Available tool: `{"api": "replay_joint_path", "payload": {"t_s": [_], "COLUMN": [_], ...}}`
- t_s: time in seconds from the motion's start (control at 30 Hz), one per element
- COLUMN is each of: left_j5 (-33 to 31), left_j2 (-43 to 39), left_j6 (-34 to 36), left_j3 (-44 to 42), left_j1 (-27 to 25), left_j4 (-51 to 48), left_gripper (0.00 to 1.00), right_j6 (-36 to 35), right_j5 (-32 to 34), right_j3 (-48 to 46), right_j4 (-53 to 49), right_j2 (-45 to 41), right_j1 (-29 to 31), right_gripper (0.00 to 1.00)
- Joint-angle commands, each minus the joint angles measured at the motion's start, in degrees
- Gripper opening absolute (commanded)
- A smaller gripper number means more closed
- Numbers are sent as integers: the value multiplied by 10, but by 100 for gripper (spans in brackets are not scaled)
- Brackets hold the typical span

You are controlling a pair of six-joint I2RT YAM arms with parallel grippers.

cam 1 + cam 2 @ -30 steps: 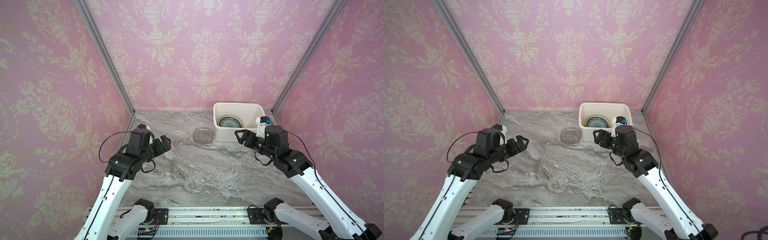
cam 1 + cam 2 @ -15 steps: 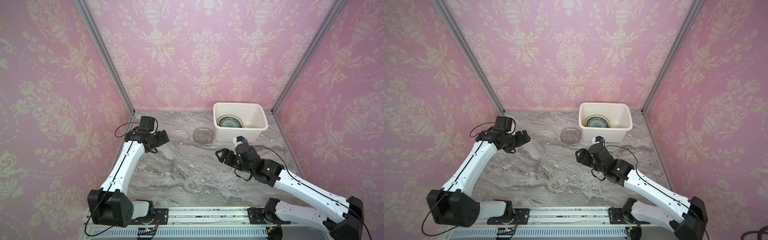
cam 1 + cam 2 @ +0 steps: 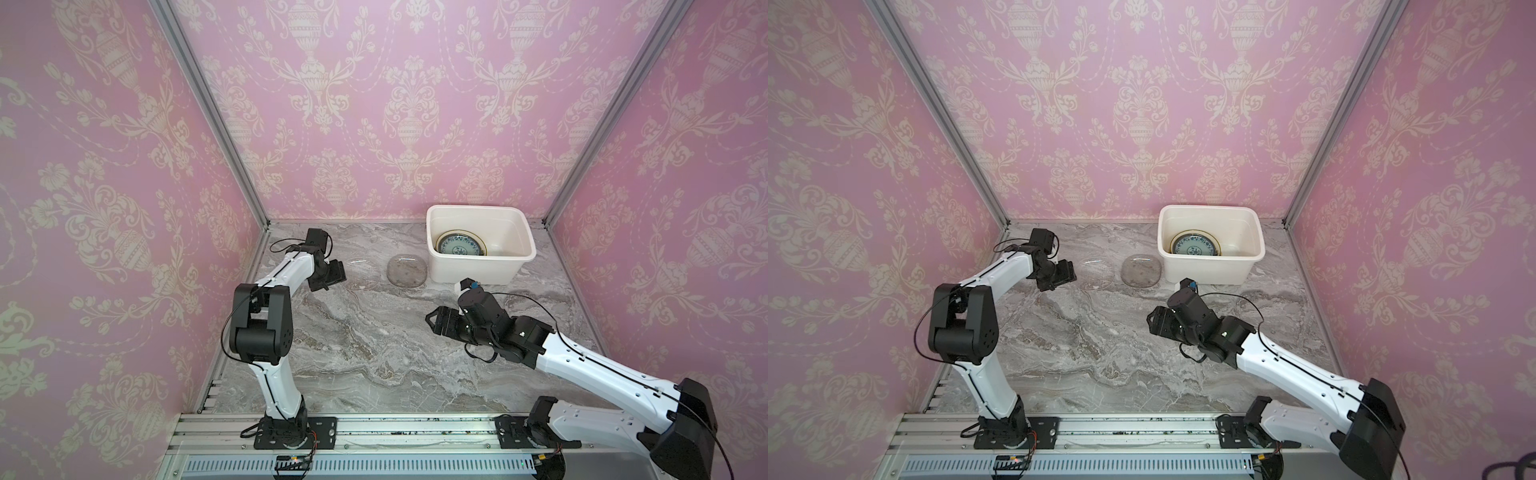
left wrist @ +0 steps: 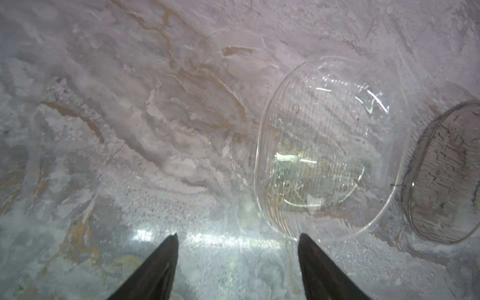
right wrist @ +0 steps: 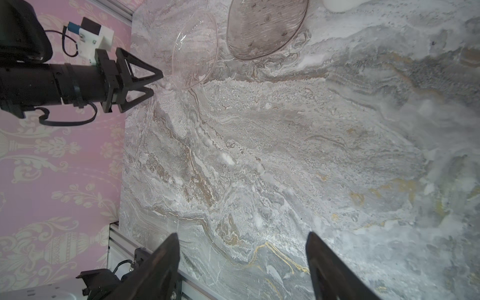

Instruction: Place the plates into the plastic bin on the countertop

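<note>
Plates not yet in the plastic bin [image 3: 473,272] number two as far as I can see, both glass and both flat on the counter [image 3: 374,345].

Nearest me, the right end effector [image 3: 431,324] hangs over bare counter about midway across. Its jaws are well apart and empty, and both plates are well away from it.

Farther back, the left end effector [image 3: 334,274] sits low near the left wall, its jaws likewise spread with nothing between them. The clear plate [image 3: 363,273] lies just beyond its tips, on the side toward the bin, so I judge this to be the left arm's pick.

In the left wrist view the rim of that plate comes close beside one fingertip [image 4: 310,252] rather than between the two. I would expect to shift sideways toward the plate before closing. The plate is somewhat oval, but there is no need to line up on its long axis. Only the near rim matters.

Just past it, beside it but not touching, lies the smoky plate [image 3: 407,270]. Then comes the bin at the back wall, with a teal plate [image 3: 460,248] already inside.
</note>
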Motion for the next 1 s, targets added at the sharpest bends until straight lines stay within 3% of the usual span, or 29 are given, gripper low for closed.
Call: {"api": "replay_joint_path", "payload": {"t_s": [0.0,0.53,0.57,0.97], "left_j5": [13,-4,-2,7], "left_j2": [34,121,123,86], "left_j6": [14,47,50,39], "left_j3": [34,80,79,9], "left_j1": [5,-7,-8,-8], "left_j4": [25,21,20,38], "left_gripper": [73,37,31,9], "right_j6": [-20,-5,-3,19], "right_j5": [-13,-4,-2,25], "right_j3": [19,13,11,-5], "right_j4": [-6,-10,-10,-22], "right_j2": [14,20,17,-16], "right_j1": [2,-5,-6,-5], "right_gripper": [77,75,75,73]}}
